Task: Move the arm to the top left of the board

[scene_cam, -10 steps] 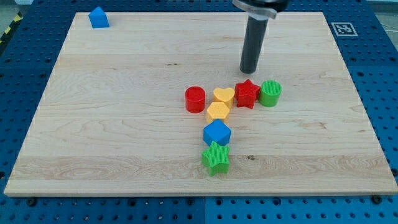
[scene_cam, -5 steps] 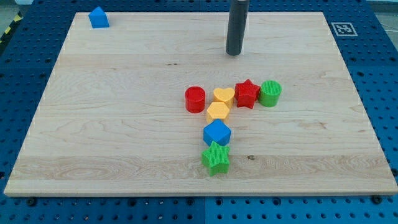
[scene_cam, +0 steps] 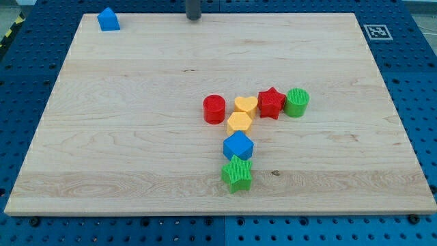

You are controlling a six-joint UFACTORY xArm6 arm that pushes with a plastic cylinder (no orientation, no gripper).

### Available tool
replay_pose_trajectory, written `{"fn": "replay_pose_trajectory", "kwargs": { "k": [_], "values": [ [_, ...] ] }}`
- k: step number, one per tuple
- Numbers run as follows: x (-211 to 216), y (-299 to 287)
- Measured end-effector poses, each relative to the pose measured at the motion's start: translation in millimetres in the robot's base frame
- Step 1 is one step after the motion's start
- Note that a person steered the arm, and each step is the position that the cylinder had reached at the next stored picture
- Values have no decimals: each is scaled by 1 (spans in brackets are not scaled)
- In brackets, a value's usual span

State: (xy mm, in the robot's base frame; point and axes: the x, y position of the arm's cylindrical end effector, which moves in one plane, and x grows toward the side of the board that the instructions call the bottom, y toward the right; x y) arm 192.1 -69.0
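Observation:
My tip [scene_cam: 194,18] is at the board's top edge, a little left of centre, right of the blue house-shaped block [scene_cam: 108,19] in the top left corner. It touches no block. A cluster lies at mid-board: red cylinder [scene_cam: 214,108], yellow heart [scene_cam: 246,104], yellow hexagon [scene_cam: 240,123], red star [scene_cam: 272,102], green cylinder [scene_cam: 297,102], blue hexagon [scene_cam: 238,146] and green star [scene_cam: 237,173].
The wooden board [scene_cam: 123,137] lies on a blue pegboard table [scene_cam: 420,102]. A black-and-white marker tag [scene_cam: 376,31] sits beyond the board's top right corner.
My tip has moved up and to the left, from just above the red star to the board's top edge. No block has moved.

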Motion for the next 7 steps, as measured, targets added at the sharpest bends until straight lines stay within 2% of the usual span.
{"fn": "replay_pose_trajectory", "kwargs": {
  "k": [2, 4, 5, 6, 7],
  "values": [
    [0, -37],
    [1, -43],
    [29, -44],
    [64, -76],
    [76, -119]
  ]
}}
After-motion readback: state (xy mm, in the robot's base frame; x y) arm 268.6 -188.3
